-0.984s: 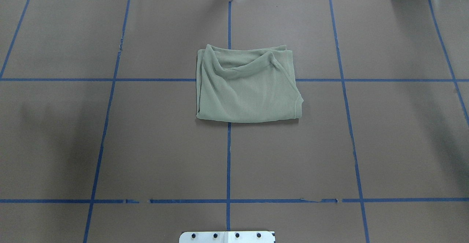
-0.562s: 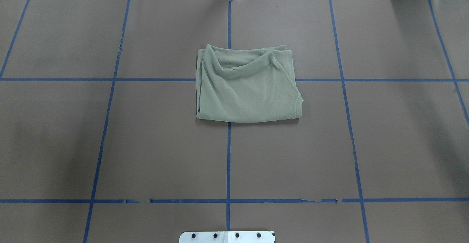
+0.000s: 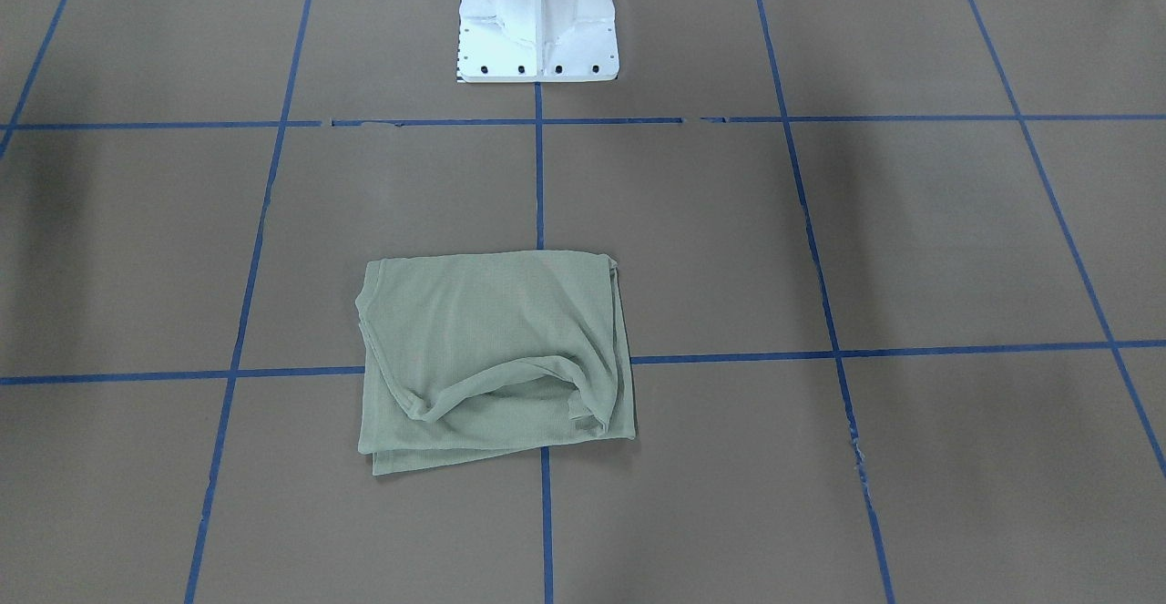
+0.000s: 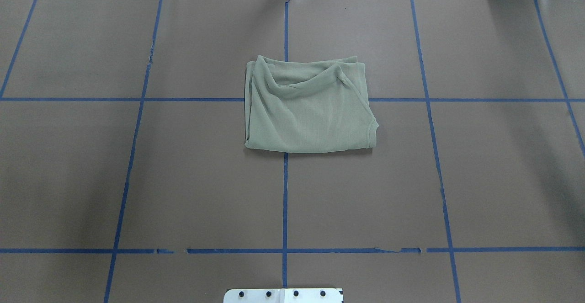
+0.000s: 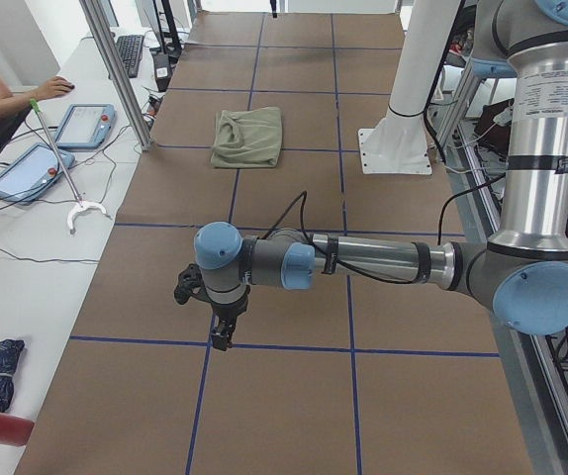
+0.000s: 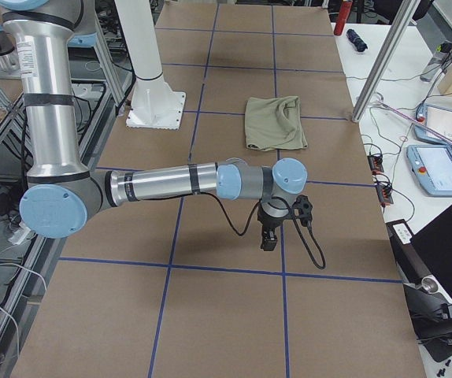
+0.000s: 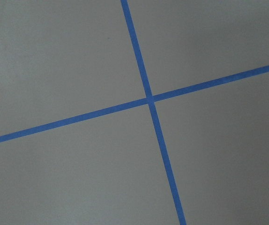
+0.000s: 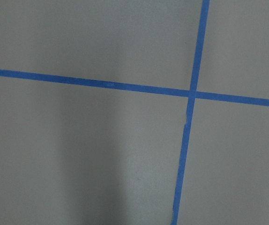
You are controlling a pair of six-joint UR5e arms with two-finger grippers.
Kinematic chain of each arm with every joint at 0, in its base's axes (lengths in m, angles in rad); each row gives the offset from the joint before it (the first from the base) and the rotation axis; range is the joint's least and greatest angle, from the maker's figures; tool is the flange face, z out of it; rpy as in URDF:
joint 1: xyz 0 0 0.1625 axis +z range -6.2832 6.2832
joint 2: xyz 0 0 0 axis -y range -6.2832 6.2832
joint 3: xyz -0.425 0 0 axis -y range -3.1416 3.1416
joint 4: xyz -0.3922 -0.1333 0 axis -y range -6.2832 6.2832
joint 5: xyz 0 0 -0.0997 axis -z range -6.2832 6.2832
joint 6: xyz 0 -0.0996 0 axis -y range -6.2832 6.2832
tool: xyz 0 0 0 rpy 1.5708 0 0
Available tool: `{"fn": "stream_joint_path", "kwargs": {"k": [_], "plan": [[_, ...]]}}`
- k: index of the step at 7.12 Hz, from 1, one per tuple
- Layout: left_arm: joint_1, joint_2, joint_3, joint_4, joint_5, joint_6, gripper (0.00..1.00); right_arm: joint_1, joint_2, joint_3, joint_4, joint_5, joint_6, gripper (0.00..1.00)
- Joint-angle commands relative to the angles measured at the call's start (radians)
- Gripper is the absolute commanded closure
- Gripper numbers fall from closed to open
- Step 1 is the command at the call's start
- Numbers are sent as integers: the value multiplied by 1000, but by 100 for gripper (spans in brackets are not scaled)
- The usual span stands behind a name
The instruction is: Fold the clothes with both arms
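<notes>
– Why is nothing near your shirt (image 4: 306,111)?
– On your table (image 4: 137,179) the left arm (image 5: 383,259) stretches low toward one end and the right arm (image 6: 163,183) toward the other. Both are well apart from the shirt, likely so you get an unblocked look at it.
– How does it lie?
– Folded to a compact rectangle mid-table, one slack ridge on top; about done, I'd judge.
– Grippers?
– Your left gripper (image 5: 222,341) and right gripper (image 6: 268,242) point down with nothing hanging from them; spread or closed, you can't tell from here
</notes>
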Motion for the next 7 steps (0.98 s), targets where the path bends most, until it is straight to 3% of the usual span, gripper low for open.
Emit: {"fn": "stream_joint_path", "kwargs": {"k": [1, 3, 5, 7], "plan": [[-6, 5, -24, 30, 2, 5, 0, 1, -5, -24, 1, 0, -6, 0], [-6, 6, -26, 28, 3, 5, 0, 7, -43, -36, 21, 1, -9, 0], [-6, 9, -26, 28, 5, 5, 0, 43, -129, -30, 169, 4, -4, 0], [-8, 14, -24, 28, 5, 5, 0, 57, -146, -24, 171, 9, 2, 0]]}}
